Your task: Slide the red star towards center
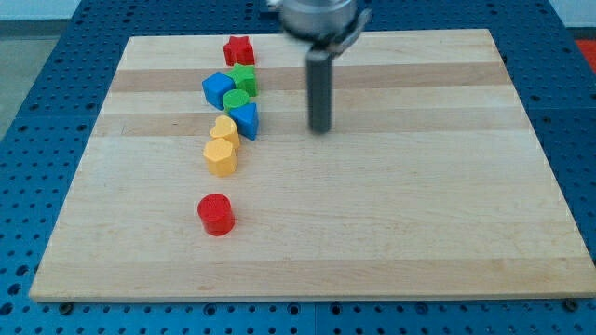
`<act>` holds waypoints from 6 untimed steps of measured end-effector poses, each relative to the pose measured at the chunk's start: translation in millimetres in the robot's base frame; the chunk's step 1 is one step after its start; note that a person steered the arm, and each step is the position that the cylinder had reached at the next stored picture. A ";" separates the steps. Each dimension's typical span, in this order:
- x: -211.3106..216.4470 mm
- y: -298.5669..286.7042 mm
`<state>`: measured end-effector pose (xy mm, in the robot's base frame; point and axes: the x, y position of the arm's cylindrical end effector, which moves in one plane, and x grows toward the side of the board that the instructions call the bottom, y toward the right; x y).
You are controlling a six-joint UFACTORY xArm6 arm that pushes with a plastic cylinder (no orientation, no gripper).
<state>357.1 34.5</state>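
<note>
Blocks left of my tip

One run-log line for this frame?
red star: view's top edge, untouched | my tip: right of the block column, apart | push not begun

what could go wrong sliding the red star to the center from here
1. My tip is at the view's right of the block column, apart from the red star; moving straight there could clip the green block.
2. The star sits near the board's top edge; a misaligned push might send it off.
</note>
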 end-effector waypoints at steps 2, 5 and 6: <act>-164.4 -30.0; -126.1 -180.9; -125.6 -201.8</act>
<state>231.5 -167.2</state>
